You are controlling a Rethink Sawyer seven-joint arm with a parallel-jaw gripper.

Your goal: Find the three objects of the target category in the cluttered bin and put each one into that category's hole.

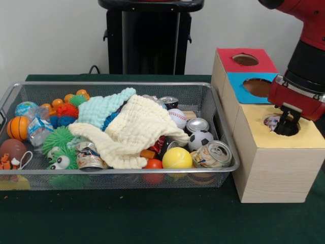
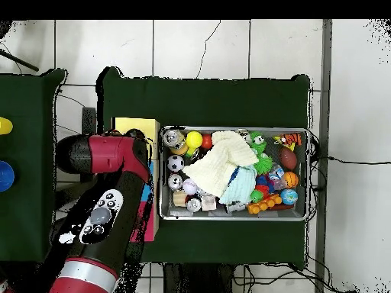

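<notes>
The wire mesh bin (image 1: 117,84) stands on the green table, full of clutter. A cream waffle cloth (image 1: 134,132) and a mint-green cloth (image 1: 104,109) lie on top. No spotted fabric shows in the bin. My gripper (image 1: 286,124) is down at the hole of the yellow-topped box (image 1: 304,136), right of the bin. A bit of white spotted fabric (image 1: 271,121) shows in that hole beside the gripper. In the overhead view the red arm (image 2: 114,156) covers the gripper and most of the boxes; the bin (image 2: 237,217) lies to its right.
Boxes with a red top (image 1: 245,60) and a blue top (image 1: 256,86), each with a hole, stand behind the yellow one. The bin also holds cans (image 1: 213,154), a yellow ball (image 1: 176,158), a soccer ball (image 1: 201,139), a baseball (image 1: 177,118) and green spiky toys (image 1: 57,138).
</notes>
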